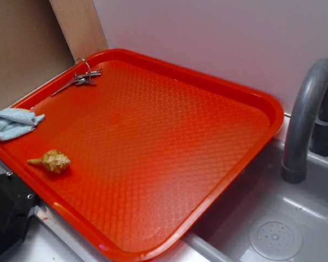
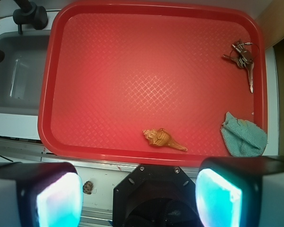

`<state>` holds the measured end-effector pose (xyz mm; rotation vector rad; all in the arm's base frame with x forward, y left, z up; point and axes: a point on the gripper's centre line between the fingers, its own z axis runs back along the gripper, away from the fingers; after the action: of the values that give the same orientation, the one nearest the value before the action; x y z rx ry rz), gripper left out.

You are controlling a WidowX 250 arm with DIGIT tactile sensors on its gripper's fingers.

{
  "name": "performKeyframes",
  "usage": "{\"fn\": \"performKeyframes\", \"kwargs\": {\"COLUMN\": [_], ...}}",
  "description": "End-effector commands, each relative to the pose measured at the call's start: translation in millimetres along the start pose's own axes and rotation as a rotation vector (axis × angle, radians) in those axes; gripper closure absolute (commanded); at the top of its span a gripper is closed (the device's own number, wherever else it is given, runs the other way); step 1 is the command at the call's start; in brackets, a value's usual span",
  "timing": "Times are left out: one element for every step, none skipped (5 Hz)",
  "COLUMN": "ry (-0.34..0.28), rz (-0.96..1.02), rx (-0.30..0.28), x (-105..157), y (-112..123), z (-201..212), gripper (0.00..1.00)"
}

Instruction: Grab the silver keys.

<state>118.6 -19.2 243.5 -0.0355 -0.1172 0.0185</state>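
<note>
The silver keys (image 1: 83, 77) lie on a wire ring in the far left corner of the red tray (image 1: 224, 87), with one long thin piece pointing toward the left rim. In the wrist view the keys (image 2: 242, 59) are at the upper right of the tray (image 2: 45, 94). My gripper (image 2: 138, 198) is open and empty, high above the robot base, off the tray's near edge and far from the keys. Its two fingertips (image 2: 57, 198) show at the bottom corners of the wrist view. The gripper does not show in the exterior view.
A tan spiky seashell (image 1: 52, 161) lies near the tray's front left, also in the wrist view (image 2: 162, 139). A light-blue cloth (image 1: 11, 121) drapes over the left rim. A grey sink (image 1: 284, 229) with a faucet (image 1: 306, 114) is to the right. The black robot base (image 2: 154, 198) is below.
</note>
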Motion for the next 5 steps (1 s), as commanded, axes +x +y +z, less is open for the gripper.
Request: {"fn": "performKeyframes", "kwargs": {"ry": [0.000, -0.005, -0.055, -0.089, -0.077], "rz": [0.000, 0.102, 0.209, 0.417, 0.494], "rx": [0.000, 0.018, 0.063, 0.064, 0.119], "x": [0, 41, 68, 77, 103], "y": [0, 50, 88, 128, 147], "z": [0, -33, -46, -60, -79], "gripper": [0.00, 0.00, 0.00, 0.00, 0.00]}}
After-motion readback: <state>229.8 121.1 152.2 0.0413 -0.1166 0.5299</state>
